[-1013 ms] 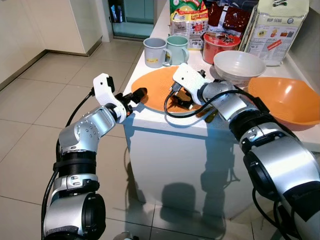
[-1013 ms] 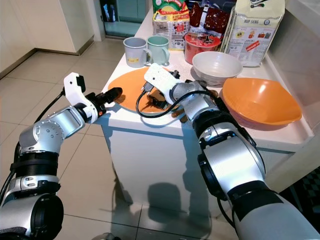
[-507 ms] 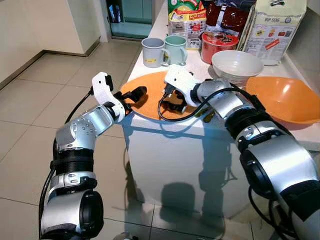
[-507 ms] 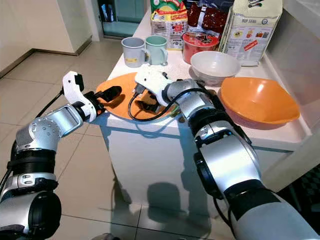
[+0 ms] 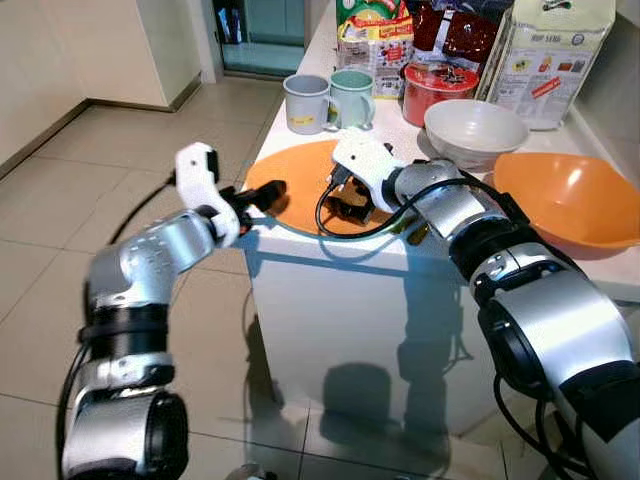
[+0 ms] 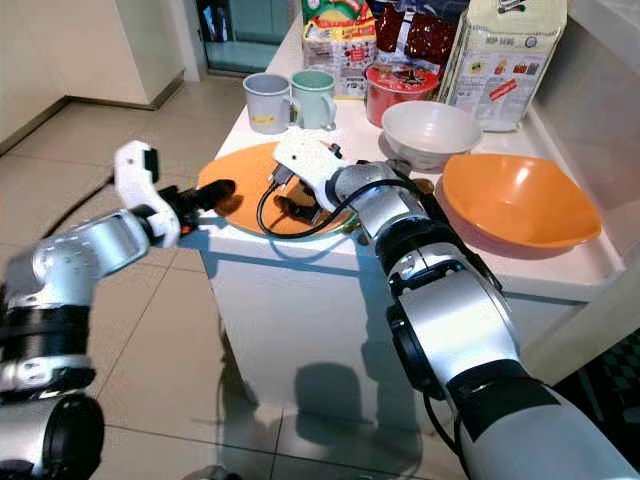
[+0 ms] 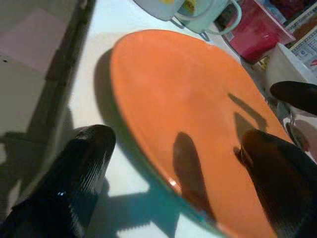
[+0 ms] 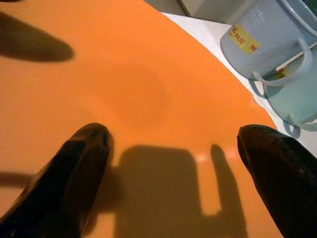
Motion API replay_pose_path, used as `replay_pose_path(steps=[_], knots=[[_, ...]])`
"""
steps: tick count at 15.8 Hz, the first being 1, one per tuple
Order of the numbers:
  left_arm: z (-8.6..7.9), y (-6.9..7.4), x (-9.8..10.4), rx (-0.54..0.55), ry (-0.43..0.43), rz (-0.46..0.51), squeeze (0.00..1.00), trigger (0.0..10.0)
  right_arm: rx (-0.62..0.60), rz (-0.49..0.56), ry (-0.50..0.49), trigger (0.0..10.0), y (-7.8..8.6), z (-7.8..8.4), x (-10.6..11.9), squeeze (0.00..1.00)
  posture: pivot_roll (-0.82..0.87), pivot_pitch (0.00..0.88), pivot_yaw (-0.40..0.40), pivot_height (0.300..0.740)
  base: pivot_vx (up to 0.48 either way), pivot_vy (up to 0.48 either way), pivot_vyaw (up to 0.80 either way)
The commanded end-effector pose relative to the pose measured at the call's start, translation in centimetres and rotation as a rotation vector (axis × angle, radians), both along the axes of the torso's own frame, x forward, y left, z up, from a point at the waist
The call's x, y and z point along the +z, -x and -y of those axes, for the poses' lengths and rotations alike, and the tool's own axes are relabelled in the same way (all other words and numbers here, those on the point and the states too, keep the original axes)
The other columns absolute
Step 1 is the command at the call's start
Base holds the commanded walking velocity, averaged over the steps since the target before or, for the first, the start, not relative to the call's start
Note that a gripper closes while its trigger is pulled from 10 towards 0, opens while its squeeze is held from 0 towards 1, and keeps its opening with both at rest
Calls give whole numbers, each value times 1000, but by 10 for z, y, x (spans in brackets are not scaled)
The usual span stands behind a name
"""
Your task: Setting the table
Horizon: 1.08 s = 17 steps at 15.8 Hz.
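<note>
Orange round flat plate with a thin green rim lies level at the front left corner of the white countertop, beige floor tiles below. Left gripper straddles its left rim, fingers spread. Right gripper hovers over its middle, fingers wide apart, holding nothing.

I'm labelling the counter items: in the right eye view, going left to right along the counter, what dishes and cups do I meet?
Orange plate → grey mug → green mug → red container → white bowl → orange bowl.
</note>
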<state>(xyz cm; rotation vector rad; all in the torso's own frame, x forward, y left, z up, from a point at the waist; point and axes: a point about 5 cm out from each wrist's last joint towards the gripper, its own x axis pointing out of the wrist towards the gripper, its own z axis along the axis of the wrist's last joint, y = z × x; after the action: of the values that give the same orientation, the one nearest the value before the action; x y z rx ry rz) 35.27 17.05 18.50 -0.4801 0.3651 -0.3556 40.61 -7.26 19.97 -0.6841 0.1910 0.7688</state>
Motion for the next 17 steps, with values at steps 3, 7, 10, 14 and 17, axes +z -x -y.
replay_pose_path(steps=[3, 7, 10, 14, 17], knots=[[-5, 2, 9, 5, -3, 22, 0, 10000, -7, -38, -11, 10000, 2, 2, -9, 0, 39, 0, 20, 740, 0, 0, 0], [-8, 4, 13, 17, 17, 29, 0, 10000, 62, -54, -50, 10000, 6, -14, -7, 0, 46, 0, 15, 740, 0, 0, 0], [-12, 4, 11, 32, 7, 12, 0, 10000, 108, -64, -56, 10000, 8, -21, -7, 0, 49, 0, 15, 740, 0, 0, 0], [-13, 3, 9, 38, 9, 0, 0, 10000, 170, -98, -49, 10000, 12, -26, -10, 0, 48, 0, 14, 740, 0, 0, 0], [-10, 3, 9, 27, 15, 0, 0, 10000, 209, -112, -41, 10000, 14, -28, -11, 0, 47, 0, 14, 740, 0, 0, 0]])
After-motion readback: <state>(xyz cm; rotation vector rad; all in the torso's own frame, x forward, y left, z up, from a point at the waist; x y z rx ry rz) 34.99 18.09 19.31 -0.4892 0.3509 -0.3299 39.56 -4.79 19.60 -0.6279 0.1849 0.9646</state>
